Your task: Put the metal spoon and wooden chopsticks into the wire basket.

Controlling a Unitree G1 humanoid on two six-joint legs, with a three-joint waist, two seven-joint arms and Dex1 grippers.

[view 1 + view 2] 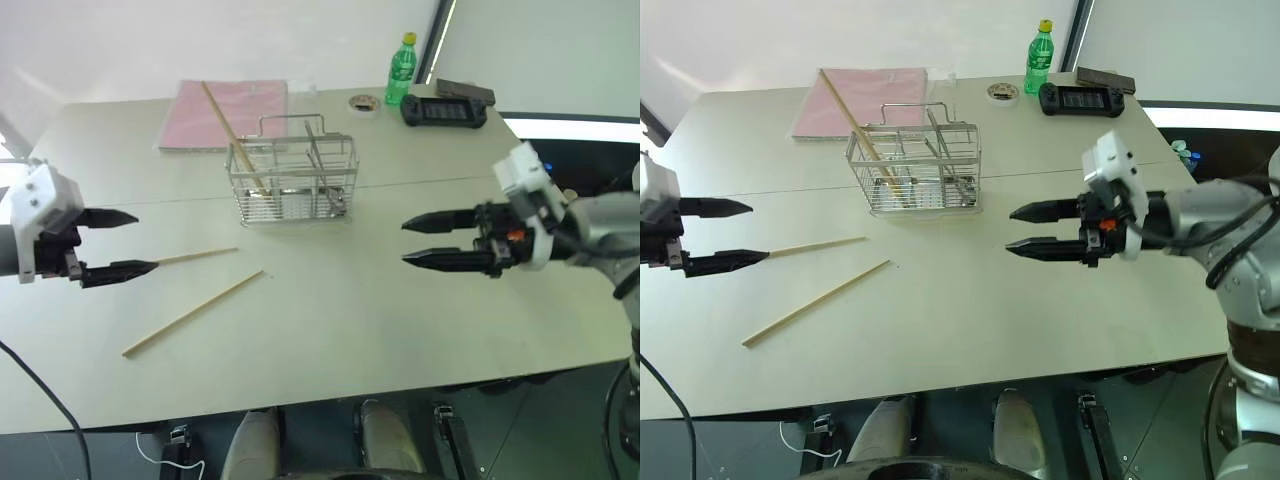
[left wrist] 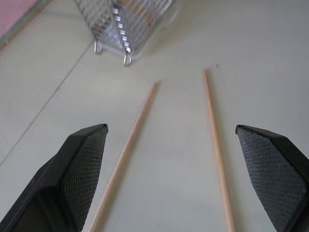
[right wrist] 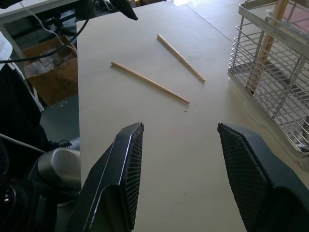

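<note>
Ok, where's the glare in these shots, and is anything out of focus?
Left eye view: bright glare washes the wall and the table edge at far right. Left wrist view: the wire basket is soft, the chopsticks sharper. Right wrist view: the fingers up close look soft.

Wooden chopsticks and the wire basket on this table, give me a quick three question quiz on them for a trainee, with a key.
1. Count: how many wooden chopsticks lie flat on the table, outside the wire basket?
2. True or false: the left pincer is shut on a chopstick.
3. Multiple choice: what does the long chopstick in the basket do? A) lies flat under the basket B) leans out over the basket's rim, above the pink folder C) stands in the green bottle

Key:
1. Two, lying near the left pincer.
2. False. Its fingers stand wide apart with nothing between them; the right pincer is open and empty too.
3. B
</note>
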